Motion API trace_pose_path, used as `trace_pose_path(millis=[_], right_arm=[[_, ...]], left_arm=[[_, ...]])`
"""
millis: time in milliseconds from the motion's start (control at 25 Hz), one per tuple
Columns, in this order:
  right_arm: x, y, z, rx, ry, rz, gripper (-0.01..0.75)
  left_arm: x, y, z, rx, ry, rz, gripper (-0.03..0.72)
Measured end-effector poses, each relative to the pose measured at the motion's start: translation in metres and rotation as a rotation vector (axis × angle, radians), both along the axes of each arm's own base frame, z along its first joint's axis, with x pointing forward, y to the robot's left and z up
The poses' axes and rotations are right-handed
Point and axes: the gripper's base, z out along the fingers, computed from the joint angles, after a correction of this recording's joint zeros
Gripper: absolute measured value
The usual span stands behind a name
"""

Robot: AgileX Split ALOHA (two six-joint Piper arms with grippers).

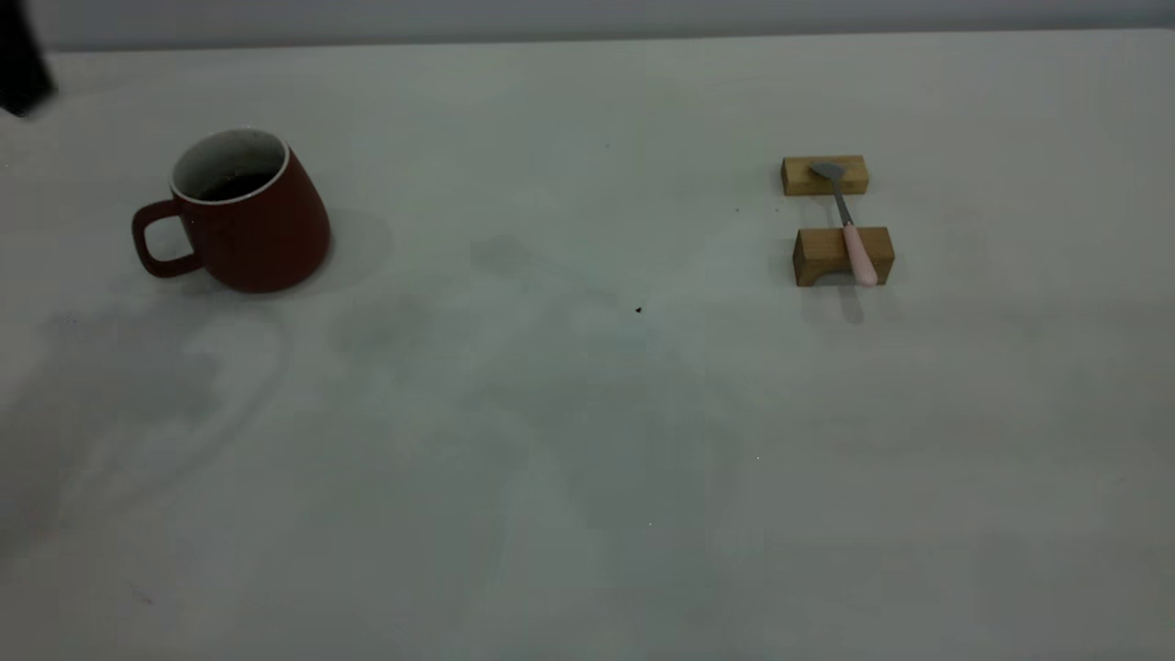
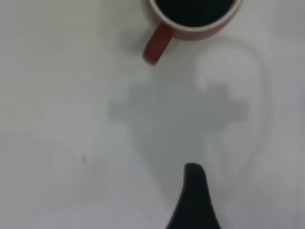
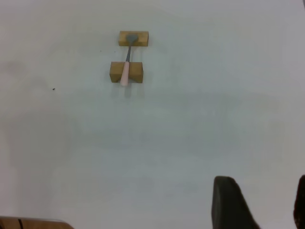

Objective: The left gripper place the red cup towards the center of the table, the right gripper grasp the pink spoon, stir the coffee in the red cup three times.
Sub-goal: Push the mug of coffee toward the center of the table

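The red cup (image 1: 246,225) stands upright at the table's (image 1: 587,441) left, handle toward the left edge, with dark coffee (image 1: 234,186) inside. In the left wrist view the red cup (image 2: 190,26) lies well ahead of my left gripper (image 2: 248,191). Only one dark finger (image 2: 193,200) shows, with bare table beside it, so the gripper is open and empty. A black piece of the left arm (image 1: 23,55) shows at the far left corner. The pink spoon (image 1: 849,225) rests across two wooden blocks at the right. My right gripper (image 3: 267,200) is open, far from the pink spoon (image 3: 126,67).
The spoon's bowl lies on the far wooden block (image 1: 824,175) and its handle on the near notched block (image 1: 831,257). A small dark speck (image 1: 639,310) marks the table's middle. A brown edge (image 3: 33,223) shows in a corner of the right wrist view.
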Motion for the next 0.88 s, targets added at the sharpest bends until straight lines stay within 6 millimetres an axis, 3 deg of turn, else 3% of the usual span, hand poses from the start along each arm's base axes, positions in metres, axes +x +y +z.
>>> trace_pose_path(millis=[120, 280, 440, 600, 720, 880], right_arm=[[0.0, 0.0, 0.0, 0.0, 0.0, 0.0, 0.365], [0.0, 0.0, 0.0, 0.0, 0.0, 0.0, 0.365], [0.0, 0.0, 0.0, 0.0, 0.0, 0.0, 0.365], [0.0, 0.0, 0.0, 0.0, 0.0, 0.0, 0.365], [0.0, 0.0, 0.0, 0.0, 0.0, 0.0, 0.365], [0.0, 0.0, 0.0, 0.0, 0.0, 0.0, 0.365]], left_arm=[[0.03, -0.004, -0.029, 0.001, 0.064, -0.094, 0.676], [0.05, -0.007, -0.043, -0.007, 0.063, -0.172, 0.676], [0.053, -0.002, -0.043, 0.004, 0.045, -0.223, 0.676], [0.053, 0.023, -0.049, 0.013, 0.076, -0.235, 0.676], [0.054, 0.036, -0.058, 0.023, 0.094, -0.28, 0.673], [0.06, 0.038, -0.08, 0.041, 0.08, -0.361, 0.667]])
